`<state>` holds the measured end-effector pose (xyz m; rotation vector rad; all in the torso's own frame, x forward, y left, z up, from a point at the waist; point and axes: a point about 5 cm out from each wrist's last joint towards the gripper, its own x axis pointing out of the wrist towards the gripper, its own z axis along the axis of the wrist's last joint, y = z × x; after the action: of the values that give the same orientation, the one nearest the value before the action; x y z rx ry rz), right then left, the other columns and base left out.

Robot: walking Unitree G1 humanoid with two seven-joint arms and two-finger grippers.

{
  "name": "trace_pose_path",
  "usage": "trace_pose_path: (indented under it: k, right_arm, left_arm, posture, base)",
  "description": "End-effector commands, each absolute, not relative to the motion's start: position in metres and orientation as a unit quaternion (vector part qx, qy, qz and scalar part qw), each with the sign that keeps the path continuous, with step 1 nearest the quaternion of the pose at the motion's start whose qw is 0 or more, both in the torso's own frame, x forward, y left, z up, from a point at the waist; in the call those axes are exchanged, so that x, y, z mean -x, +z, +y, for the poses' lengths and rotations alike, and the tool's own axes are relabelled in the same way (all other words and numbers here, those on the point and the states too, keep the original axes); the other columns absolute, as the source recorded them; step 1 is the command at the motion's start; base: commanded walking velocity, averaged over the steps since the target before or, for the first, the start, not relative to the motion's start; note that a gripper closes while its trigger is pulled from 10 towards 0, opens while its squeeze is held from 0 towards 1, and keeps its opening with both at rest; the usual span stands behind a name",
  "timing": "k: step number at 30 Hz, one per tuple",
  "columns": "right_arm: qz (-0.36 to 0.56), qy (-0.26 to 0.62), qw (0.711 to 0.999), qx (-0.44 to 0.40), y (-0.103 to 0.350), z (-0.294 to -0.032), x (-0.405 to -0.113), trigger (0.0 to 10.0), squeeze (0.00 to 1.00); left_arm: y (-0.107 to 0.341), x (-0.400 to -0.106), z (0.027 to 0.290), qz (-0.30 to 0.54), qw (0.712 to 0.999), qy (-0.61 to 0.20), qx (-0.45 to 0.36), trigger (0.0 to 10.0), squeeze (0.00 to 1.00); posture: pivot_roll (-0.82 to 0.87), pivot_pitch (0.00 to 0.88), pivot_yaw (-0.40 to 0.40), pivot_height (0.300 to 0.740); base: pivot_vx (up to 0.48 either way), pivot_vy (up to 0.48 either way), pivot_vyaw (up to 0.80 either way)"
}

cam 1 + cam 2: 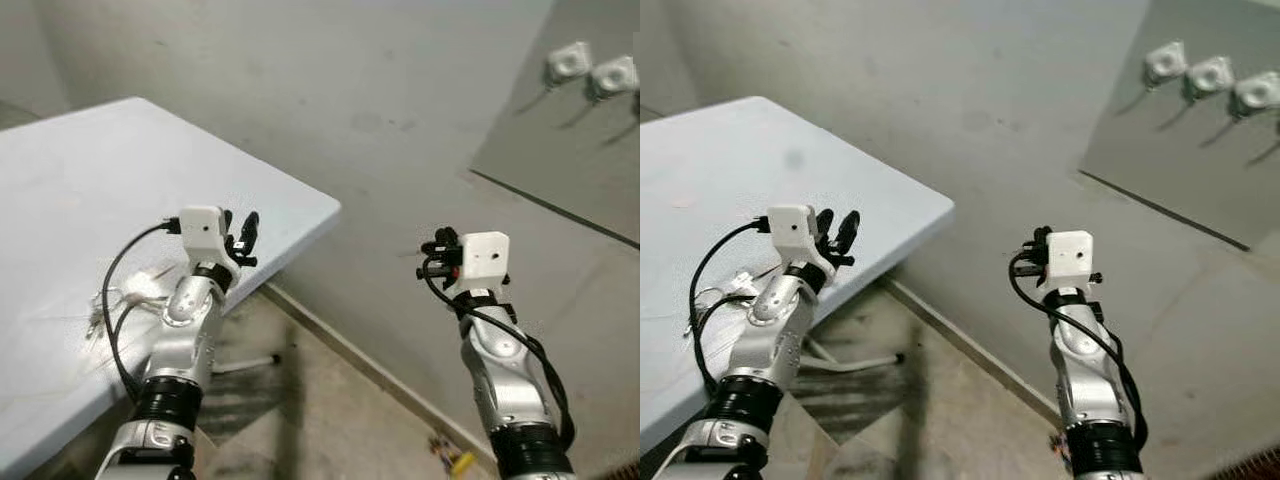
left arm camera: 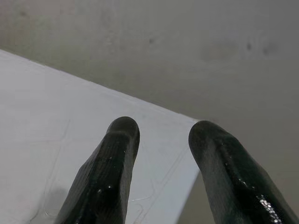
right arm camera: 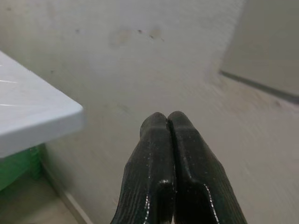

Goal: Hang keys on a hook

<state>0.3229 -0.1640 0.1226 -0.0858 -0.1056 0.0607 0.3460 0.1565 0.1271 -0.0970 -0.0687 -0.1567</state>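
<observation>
White table (image 1: 60, 190) against grey wall (image 1: 330, 90)

A white table (image 1: 80, 180) stands against the grey wall (image 1: 380, 90). Below the table's corner lies bare concrete floor (image 1: 330, 420). A small yellow object (image 1: 458, 462) lies on that floor near the wall.

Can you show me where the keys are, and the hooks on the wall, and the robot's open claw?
keys (image 1: 125, 292), left eye view, on the pale bunch lying on the table.
hooks (image 1: 1210, 75), right eye view, on the middle hook's white base.
left gripper (image 2: 161, 135), left wrist view, midway between its spread fingertips.
</observation>
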Motion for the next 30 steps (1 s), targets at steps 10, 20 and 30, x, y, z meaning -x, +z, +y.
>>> trace_pose_path:
  k: [10, 20, 30]
  right_arm:
    - [-0.054, 0.018, 0.998, 0.038, 0.122, -0.165, -0.322, 10.0, 0.0]
    - [-0.052, 0.017, 0.998, 0.037, 0.122, -0.165, -0.32, 10.0, 0.0]
    - [-0.05, 0.017, 0.998, 0.038, 0.121, -0.166, -0.32, 10.0, 0.0]
  left_arm:
    - [0.128, -0.341, 0.148, -0.04, 0.994, -0.099, 0.038, 10.0, 0.0]
    - [0.126, -0.338, 0.14, -0.031, 0.991, -0.121, 0.04, 10.0, 0.0]
    - [0.126, -0.337, 0.139, -0.032, 0.992, -0.119, 0.034, 10.0, 0.0]
  posture:
    - [-0.03, 0.0, -0.02, 0.74]
    - [-0.03, 0.0, -0.019, 0.74]
    - [-0.03, 0.0, -0.021, 0.74]
  base:
    - [0.0, 0.0, -0.66]
    - [0.0, 0.0, -0.67]
    - [0.0, 0.0, -0.66]
